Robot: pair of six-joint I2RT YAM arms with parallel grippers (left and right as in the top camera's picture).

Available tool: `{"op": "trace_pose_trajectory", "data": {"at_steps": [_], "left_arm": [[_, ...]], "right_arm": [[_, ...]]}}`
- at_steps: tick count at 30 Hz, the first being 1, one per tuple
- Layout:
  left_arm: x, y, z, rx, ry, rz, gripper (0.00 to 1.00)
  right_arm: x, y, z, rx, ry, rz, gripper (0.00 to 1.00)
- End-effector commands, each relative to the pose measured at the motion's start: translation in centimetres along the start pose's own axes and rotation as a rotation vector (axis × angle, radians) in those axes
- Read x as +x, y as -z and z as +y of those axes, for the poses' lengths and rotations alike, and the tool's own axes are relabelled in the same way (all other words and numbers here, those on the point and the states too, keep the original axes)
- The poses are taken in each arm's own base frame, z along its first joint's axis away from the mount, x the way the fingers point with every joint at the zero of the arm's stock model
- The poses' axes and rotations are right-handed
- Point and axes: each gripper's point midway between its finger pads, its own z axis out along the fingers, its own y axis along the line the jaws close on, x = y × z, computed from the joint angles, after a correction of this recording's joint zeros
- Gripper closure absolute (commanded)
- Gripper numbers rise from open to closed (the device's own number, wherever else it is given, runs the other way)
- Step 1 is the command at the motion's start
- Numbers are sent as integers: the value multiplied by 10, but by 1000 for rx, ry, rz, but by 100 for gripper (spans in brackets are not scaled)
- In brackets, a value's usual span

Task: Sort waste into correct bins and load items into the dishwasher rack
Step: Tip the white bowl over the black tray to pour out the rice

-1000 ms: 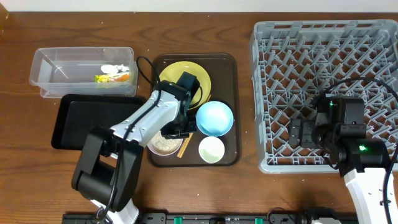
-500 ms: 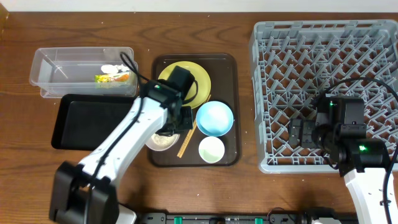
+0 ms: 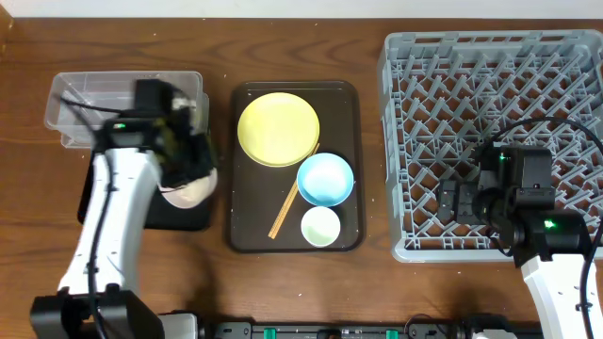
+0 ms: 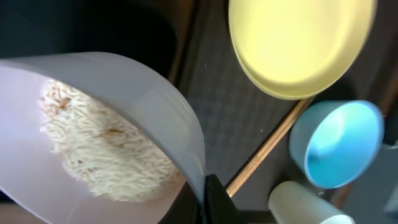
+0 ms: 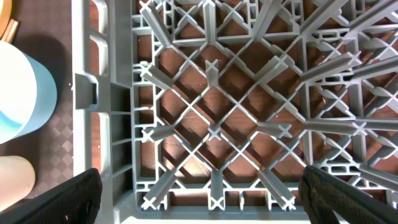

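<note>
The left gripper [image 3: 185,166] is clamped on the rim of the white bowl [image 3: 188,188]. It holds the bowl tilted over the right end of the shallow black tray [image 3: 122,179], at the left of the overhead frame. In the left wrist view one dark finger [image 4: 214,199] sits on the thin, smooth rim, and a clump of white rice [image 4: 99,152] lies against the bowl's inner wall.

Above the tray is the clear plastic tub [image 3: 71,99]; the arm covers its right end, so what it holds cannot be made out.

In the middle of the frame, the dark brown serving tray [image 3: 349,122] with rounded corners carries four things:
- A flat round yellow plate [image 3: 278,129] lies at the top.
- A light blue bowl [image 3: 325,179] sits below and to the right of the plate.
- A small pale cup [image 3: 320,226] stands under the bowl.
- Wooden chopsticks [image 3: 292,200] lie on a diagonal just left of the bowl.

The grey dishwasher rack [image 3: 490,85], a grid of upright pegs, fills the right side. The right gripper [image 3: 450,201] hovers over its lower left corner. In the right wrist view its fingers [image 5: 62,199] are spread wide with nothing between them. Bare wood shows between the serving tray and the rack.
</note>
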Motion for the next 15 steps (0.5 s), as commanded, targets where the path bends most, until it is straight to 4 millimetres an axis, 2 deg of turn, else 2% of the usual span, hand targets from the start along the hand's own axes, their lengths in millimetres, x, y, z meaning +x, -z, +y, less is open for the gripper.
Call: {"op": "trace_pose_trajectory", "data": {"at_steps": [1, 3, 8, 15], "left_arm": [[-15, 13, -4, 216, -59, -20, 94], [-24, 16, 6, 294, 6, -26, 94], [-40, 24, 11, 585, 75, -35, 94], [-58, 20, 30, 860, 210, -40, 94]], "right_arm": [[-7, 5, 2, -10, -1, -22, 1], [-7, 5, 2, -10, 0, -21, 1], [-7, 5, 2, -10, 0, -21, 1], [-6, 5, 2, -9, -1, -18, 1]]}}
